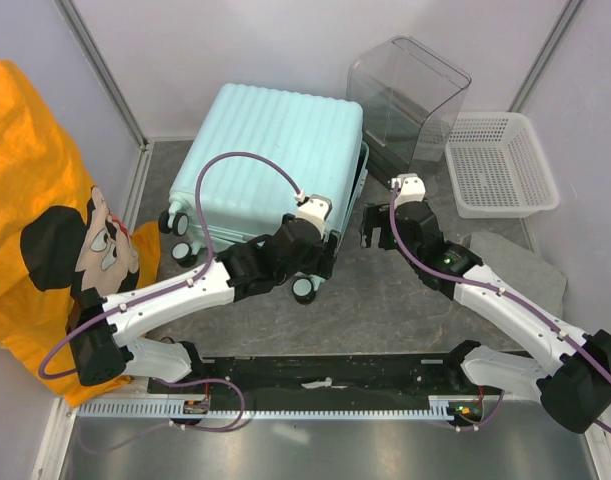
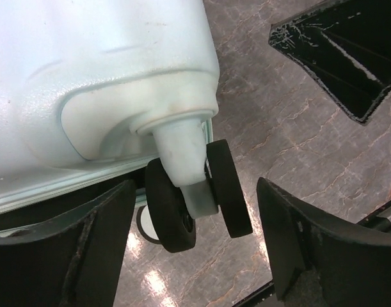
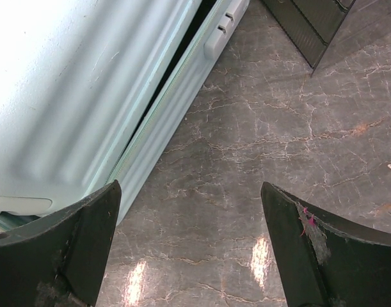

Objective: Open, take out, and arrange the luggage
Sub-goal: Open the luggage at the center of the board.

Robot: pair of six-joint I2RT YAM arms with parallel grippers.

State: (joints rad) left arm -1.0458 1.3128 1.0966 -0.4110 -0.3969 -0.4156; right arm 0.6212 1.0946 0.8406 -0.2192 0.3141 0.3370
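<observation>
The suitcase [image 1: 270, 150] lies flat on the grey marbled table [image 1: 385, 310], towards the back and left of centre, with its ribbed mint shell facing up. Its wheels point towards the arms. Along its right side a dark gap shows between the two halves, so the lid sits slightly ajar. The left gripper [image 1: 323, 258] is at the near right corner of the suitcase. In the left wrist view the gripper [image 2: 192, 252] has its jaws spread wide on either side of a black twin wheel [image 2: 169, 208], with a clear gap between the wheel and each finger [image 2: 61, 256], so it holds nothing. Another wheel [image 1: 303, 288] shows from above just in front of that arm. The right gripper [image 1: 375, 225] hangs just beside the right edge of the suitcase. Seen from its own wrist, this gripper [image 3: 189, 256] is also wide open and empty over bare table, and the suitcase [image 3: 67, 83] runs along its left with the dark seam visible. A clear plastic box [image 1: 410, 95] stands behind the right gripper, close to the suitcase's far right corner. A white mesh basket [image 1: 500, 165] sits to the right of the box. An orange cloth with a cartoon mouse [image 1: 45, 200] fills the left edge.
</observation>
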